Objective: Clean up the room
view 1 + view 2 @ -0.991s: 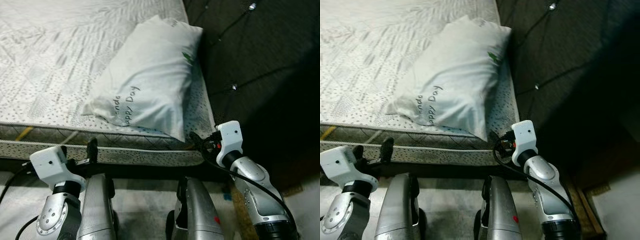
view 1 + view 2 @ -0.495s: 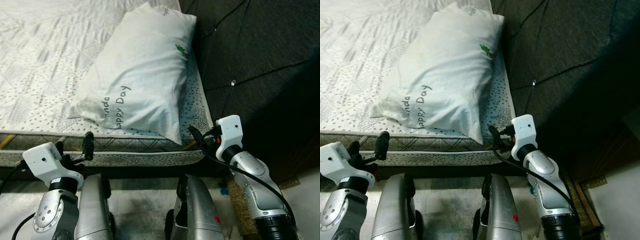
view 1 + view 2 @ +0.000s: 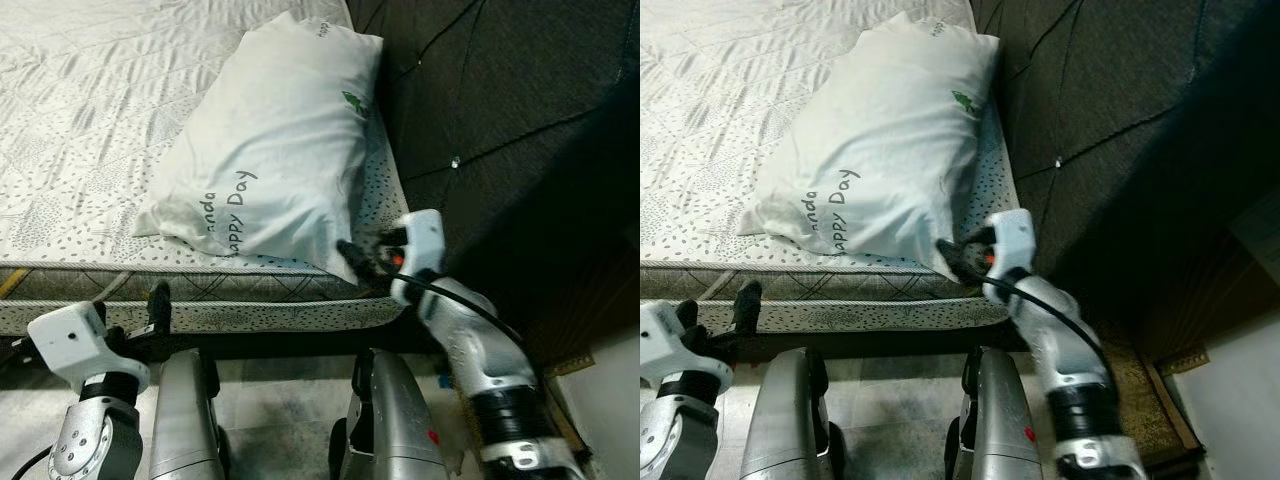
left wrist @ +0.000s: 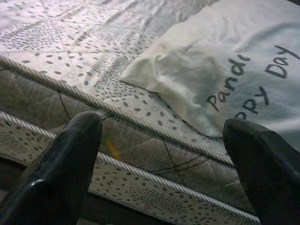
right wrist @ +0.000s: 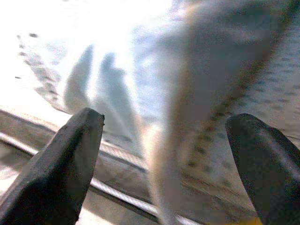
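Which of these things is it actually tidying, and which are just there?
In the job:
- pillow, near the mattress corner
- right hand, open at the pillow's corner
- left hand, open, low before the bed edge

Just there:
- mattress
- dark headboard

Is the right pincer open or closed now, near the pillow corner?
Open. In the right wrist view its two fingers stand wide apart, with the corner of the pillow between them, not yet gripped.
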`<state>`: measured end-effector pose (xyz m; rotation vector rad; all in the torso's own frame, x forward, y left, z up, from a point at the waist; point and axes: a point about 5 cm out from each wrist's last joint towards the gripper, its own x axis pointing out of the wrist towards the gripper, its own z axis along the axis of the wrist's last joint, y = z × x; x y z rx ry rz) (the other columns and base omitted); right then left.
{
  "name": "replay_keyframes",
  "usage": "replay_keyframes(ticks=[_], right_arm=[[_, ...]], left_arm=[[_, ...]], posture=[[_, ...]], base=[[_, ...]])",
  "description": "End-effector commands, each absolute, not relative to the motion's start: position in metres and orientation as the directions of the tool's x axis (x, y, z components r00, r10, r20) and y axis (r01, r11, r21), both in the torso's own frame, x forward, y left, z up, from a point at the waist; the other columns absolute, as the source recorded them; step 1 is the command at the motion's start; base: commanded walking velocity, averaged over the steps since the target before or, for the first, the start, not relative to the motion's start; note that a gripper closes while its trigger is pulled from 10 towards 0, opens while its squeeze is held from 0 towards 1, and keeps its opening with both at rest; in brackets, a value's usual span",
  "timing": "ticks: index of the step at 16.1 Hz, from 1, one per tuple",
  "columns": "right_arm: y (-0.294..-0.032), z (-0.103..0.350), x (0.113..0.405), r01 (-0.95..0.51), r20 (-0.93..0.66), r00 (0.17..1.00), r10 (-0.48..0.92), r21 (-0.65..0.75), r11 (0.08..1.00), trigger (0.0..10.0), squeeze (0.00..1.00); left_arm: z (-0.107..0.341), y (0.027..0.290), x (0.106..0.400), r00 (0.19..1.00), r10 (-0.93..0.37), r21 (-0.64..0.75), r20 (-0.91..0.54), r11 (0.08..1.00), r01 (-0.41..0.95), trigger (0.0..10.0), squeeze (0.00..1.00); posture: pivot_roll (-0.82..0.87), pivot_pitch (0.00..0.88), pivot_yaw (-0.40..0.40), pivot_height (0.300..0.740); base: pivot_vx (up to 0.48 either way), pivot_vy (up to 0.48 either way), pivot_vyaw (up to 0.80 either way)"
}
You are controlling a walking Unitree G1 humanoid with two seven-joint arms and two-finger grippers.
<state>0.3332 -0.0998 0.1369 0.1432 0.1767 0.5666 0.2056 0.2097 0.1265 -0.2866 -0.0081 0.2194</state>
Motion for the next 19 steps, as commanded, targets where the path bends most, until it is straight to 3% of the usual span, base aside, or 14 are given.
replay_keyframes(ticks=[1,5,9,14,15,16,19], right_arm=[[-0.096,0.134,0.334,-0.527,-0.141,0.819,0.556,0.197,0.827,10.0,0.0],[-0.059,0.132,0.343,-0.445,-0.164,0.868,0.468,0.161,0.881,10.0,0.0],[-0.047,0.147,0.357,-0.34,-0.123,0.928,0.352,0.107,0.934,10.0,0.0],[-0.014,0.155,0.359,-0.33,-0.11,0.929,0.352,0.181,0.927,10.0,0.0],[-0.01,0.155,0.358,-0.332,-0.105,0.929,0.355,0.186,0.925,9.6,0.0],[-0.004,0.156,0.356,-0.341,-0.094,0.926,0.364,0.201,0.918,0.0,0.0],[0.018,0.16,0.354,-0.376,-0.078,0.911,0.406,0.248,0.893,0.0,0.0]], left_arm=[[0.129,0.209,0.205,0.976,0.215,-0.268,-0.016,0.94,-0.212,10.0,0.0],[0.132,0.211,0.205,0.977,0.211,-0.242,-0.004,0.948,-0.206,10.0,0.0],[0.135,0.216,0.206,0.975,0.22,-0.23,0.006,0.95,-0.213,10.0,0.0],[0.136,0.213,0.204,0.977,0.212,-0.227,0.006,0.952,-0.206,10.0,0.0],[0.136,0.212,0.204,0.979,0.206,-0.228,0.005,0.953,-0.199,10.0,0.0],[0.136,0.212,0.205,0.98,0.2,-0.227,0.005,0.954,-0.193,10.0,0.0],[0.138,0.209,0.205,0.982,0.189,-0.228,0.008,0.957,-0.182,10.0,0.0]], posture=[[0.08,0.186,-0.141,0.517],[0.12,0.174,-0.142,0.517],[0.14,0.167,-0.145,0.517],[0.16,0.17,-0.138,0.517],[0.16,0.17,-0.137,0.517],[0.16,0.171,-0.137,0.517],[0.17,0.186,-0.138,0.517]], base=[[0.0,0.0,0.0],[0.0,0.0,0.0],[0.0,0.0,0.0],[0.0,0.0,0.0],[0.0,0.0,0.0],[0.0,0.0,0.0],[0.0,0.0,0.0]])
